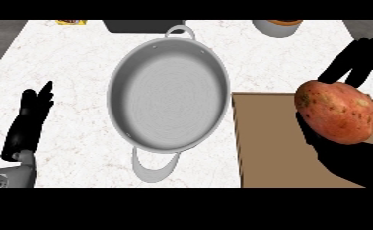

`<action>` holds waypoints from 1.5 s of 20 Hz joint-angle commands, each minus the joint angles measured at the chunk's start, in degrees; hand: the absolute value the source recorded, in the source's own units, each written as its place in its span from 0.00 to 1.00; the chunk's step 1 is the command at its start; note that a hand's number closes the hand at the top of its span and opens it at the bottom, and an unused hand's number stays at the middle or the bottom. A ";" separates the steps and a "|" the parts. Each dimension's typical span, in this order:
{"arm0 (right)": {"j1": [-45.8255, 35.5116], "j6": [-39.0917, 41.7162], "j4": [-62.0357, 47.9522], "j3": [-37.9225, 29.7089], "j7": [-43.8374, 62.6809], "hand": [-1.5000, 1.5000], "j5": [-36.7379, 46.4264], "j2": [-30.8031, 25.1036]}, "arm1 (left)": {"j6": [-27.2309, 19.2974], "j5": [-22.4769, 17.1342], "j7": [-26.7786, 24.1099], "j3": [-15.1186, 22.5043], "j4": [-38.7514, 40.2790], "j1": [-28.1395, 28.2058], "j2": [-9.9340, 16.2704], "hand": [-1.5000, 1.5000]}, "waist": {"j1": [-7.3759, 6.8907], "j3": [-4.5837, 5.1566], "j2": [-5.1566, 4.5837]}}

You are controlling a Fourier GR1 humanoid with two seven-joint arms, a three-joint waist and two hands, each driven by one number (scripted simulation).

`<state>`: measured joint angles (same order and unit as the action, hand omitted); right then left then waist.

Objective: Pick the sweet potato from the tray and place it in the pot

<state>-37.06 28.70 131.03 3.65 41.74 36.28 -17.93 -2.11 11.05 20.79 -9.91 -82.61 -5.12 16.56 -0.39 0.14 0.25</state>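
A large orange-brown sweet potato hangs above the brown tray at the right edge of the head view. My right hand is curled round it from below and behind, with black fingers showing past its far side. A grey metal pot with two loop handles stands in the middle of the white counter, left of the tray, with nothing inside. At the left edge my left hand rests open, fingers pointing up, well apart from the pot.
Along the counter's far edge are a dark flat object, a grey cup-like vessel and a small yellow item. The tray's left edge lies close to the pot's right rim.
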 commanded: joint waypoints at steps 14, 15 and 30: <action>-19.65 -4.71 -32.82 12.65 9.20 1.00 5.22 17.72 | 1.47 -1.02 1.31 -1.55 0.44 -2.16 0.41 0.50 | -0.12 -0.10 -0.28; -23.11 -6.42 -38.44 12.09 8.45 1.00 4.21 17.76 | 1.17 0.40 3.95 0.38 -2.47 -2.11 -0.17 0.50 | -0.59 -0.10 -0.32; -15.27 -39.24 -49.59 18.72 1.61 0.00 -12.53 17.92 | 0.39 1.65 1.98 0.42 0.64 -3.84 -0.93 0.50 | -0.94 -0.14 -0.48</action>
<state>-53.11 -1.14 81.46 21.72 45.12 27.67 -0.08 -2.00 12.56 22.76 -9.25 -83.03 -7.83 15.14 -1.32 0.02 -0.27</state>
